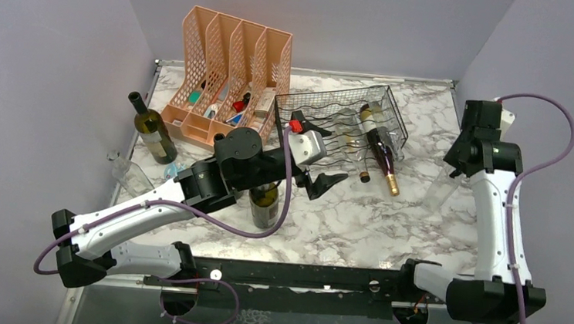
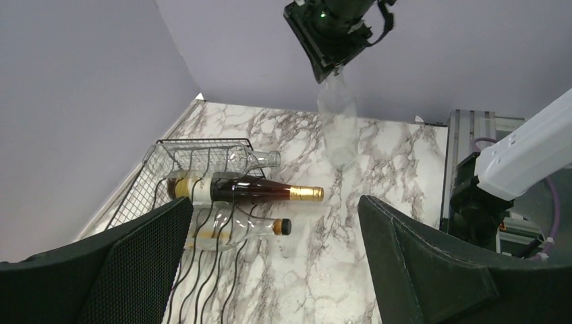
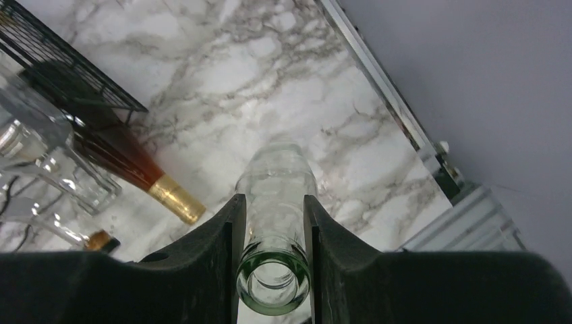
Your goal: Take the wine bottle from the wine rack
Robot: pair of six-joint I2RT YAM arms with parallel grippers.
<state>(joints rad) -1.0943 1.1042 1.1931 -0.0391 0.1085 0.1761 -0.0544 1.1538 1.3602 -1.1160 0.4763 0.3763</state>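
The black wire wine rack (image 1: 326, 111) sits mid-table. In it lie a dark wine bottle with a gold cap (image 1: 382, 155), a clear bottle with a black stopper (image 2: 236, 229) and another clear bottle (image 2: 255, 159). My right gripper (image 3: 273, 250) is shut on the neck of a tilted clear wine bottle (image 3: 276, 185), which is right of the rack (image 1: 440, 191), apart from it. My left gripper (image 2: 274, 200) is open with nothing between its fingers. It hovers near the rack's front (image 1: 327, 184) and faces the bottle necks.
A peach file organiser (image 1: 230, 65) stands behind the rack on the left. A green bottle (image 1: 155, 128) stands upright at the far left, and another (image 1: 265, 203) stands under my left arm. A clear bottle (image 1: 130, 171) stands near the left edge.
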